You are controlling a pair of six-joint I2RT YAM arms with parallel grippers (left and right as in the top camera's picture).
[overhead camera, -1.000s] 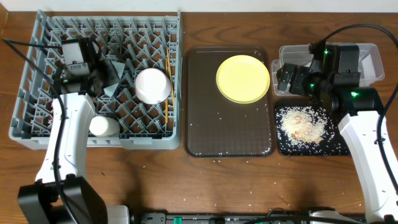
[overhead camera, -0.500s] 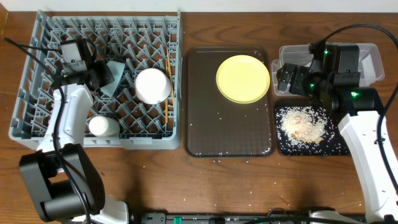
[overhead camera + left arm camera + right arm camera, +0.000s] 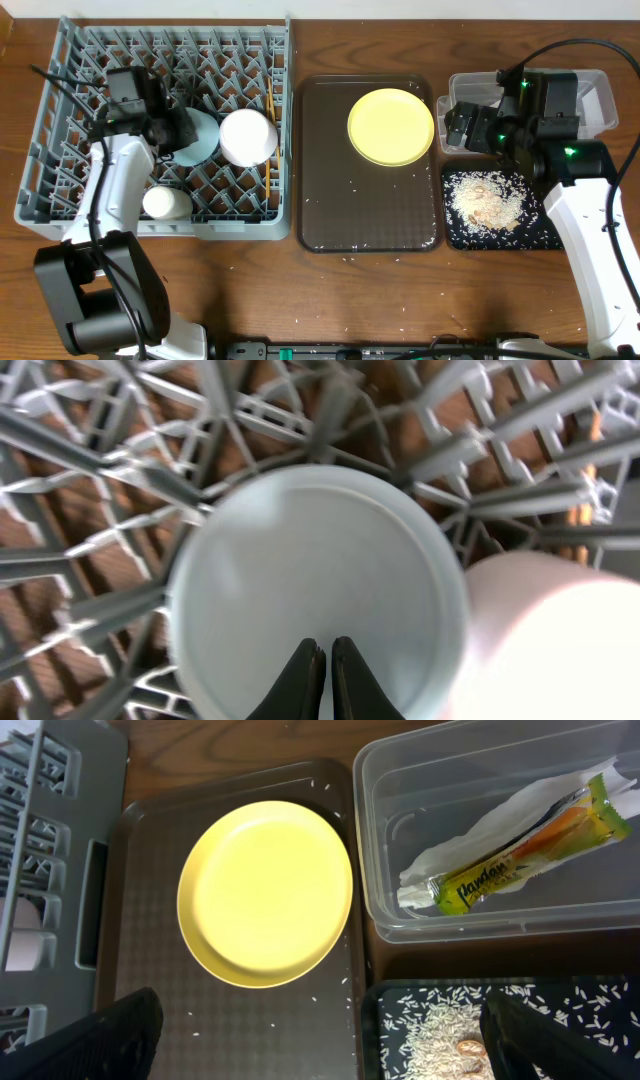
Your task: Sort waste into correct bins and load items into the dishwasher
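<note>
Bowl (image 3: pixel 315 560): light blue, round, plain, lying among grey rack (image 3: pixel 100 450) pegs.

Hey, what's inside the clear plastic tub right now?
The clear plastic tub holds a green-and-yellow snack wrapper lying on a crumpled white napkin; the rest of its floor looks bare. Whatever is beneath the wrapper and napkin is covered and cannot be seen.

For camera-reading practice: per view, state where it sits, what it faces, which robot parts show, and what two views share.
Overhead: above table, facing down on rack and plate; both arms show.
Left wrist: on left arm, facing bowl; shut left gripper shows.
Right wrist: on right arm, facing plate and tub; open right gripper shows.
Shared: plate, in overhead and right wrist.
</note>
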